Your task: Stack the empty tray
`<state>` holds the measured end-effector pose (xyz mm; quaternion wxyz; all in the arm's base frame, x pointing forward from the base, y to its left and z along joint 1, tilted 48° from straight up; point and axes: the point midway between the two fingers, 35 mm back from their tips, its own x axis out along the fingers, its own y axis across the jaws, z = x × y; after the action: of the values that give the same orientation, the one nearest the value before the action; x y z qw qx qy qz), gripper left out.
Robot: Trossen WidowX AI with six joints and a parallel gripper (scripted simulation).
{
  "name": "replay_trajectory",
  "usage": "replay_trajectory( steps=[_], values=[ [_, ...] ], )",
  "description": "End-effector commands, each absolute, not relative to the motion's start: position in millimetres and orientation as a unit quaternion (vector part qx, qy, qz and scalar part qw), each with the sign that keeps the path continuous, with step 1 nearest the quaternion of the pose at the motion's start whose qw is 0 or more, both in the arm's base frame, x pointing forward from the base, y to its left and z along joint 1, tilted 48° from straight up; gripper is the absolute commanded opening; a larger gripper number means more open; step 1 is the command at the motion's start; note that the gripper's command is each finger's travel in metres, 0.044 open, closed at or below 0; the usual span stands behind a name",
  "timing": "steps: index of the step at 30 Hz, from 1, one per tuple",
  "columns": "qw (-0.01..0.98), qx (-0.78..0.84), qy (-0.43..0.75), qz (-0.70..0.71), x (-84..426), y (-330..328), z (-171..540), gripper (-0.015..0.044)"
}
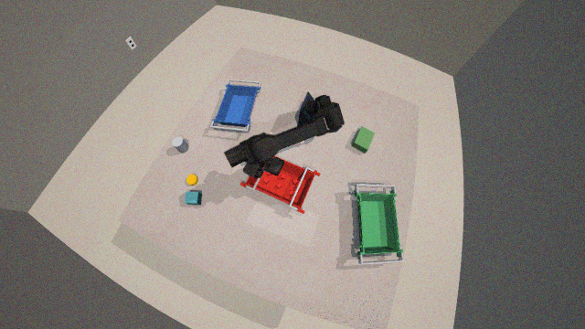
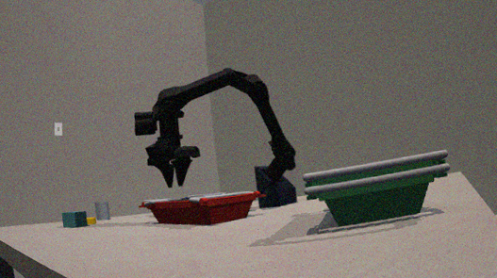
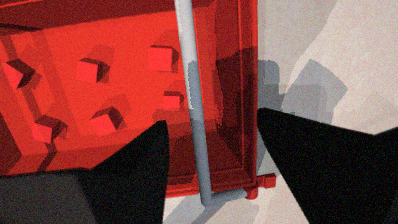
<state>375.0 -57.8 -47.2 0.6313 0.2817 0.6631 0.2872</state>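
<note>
The red tray [image 1: 305,194] [image 2: 210,212] [image 3: 247,30] stands on the table with several small red blocks [image 1: 279,186] [image 3: 162,58] inside. One wire bar [image 1: 299,188] lies across its top near the right end in the top view. The other bar [image 1: 253,189] [image 3: 187,40] lies across near its left end, partly hidden by the arm in the top view. My gripper [image 1: 263,170] [image 2: 175,185] [image 3: 212,122] is part open and empty, above that bar, fingertips clear of it. An empty green tray [image 1: 378,224] [image 2: 380,203] stands apart, both bars swung out.
An empty blue tray [image 1: 238,107] with outswung bars stands at the upper left of the top view. A grey cylinder [image 1: 180,144] [image 2: 103,211], a yellow disc [image 1: 192,179], a teal block [image 1: 193,197] [image 2: 74,219] and a green block [image 1: 364,139] also stand on the table.
</note>
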Motion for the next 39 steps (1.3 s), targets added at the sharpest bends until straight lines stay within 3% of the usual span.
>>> replay_trajectory(
  steps=[1, 5, 6, 12, 19, 29, 39],
  values=[
    [0.637, 0.279, 0.660, 0.285, 379.2, -79.6, -31.0, 0.0315],
    [0.636, 0.279, 0.661, 0.285, 378.5, -112.6, 0.9, 0.0420],
    [0.634, 0.279, 0.662, 0.286, 378.2, -93.6, -18.7, 0.0440],
    [0.652, 0.246, 0.657, 0.288, 323.1, -160.0, -69.4, 0.0440],
    [0.662, 0.209, 0.651, 0.307, 225.0, -217.0, -129.3, 0.0440],
    [0.666, 0.176, 0.623, 0.371, 73.3, -220.1, -193.6, 0.0440],
    [0.667, 0.175, 0.619, 0.376, 64.6, -210.4, -205.0, 0.0440]
  ],
)
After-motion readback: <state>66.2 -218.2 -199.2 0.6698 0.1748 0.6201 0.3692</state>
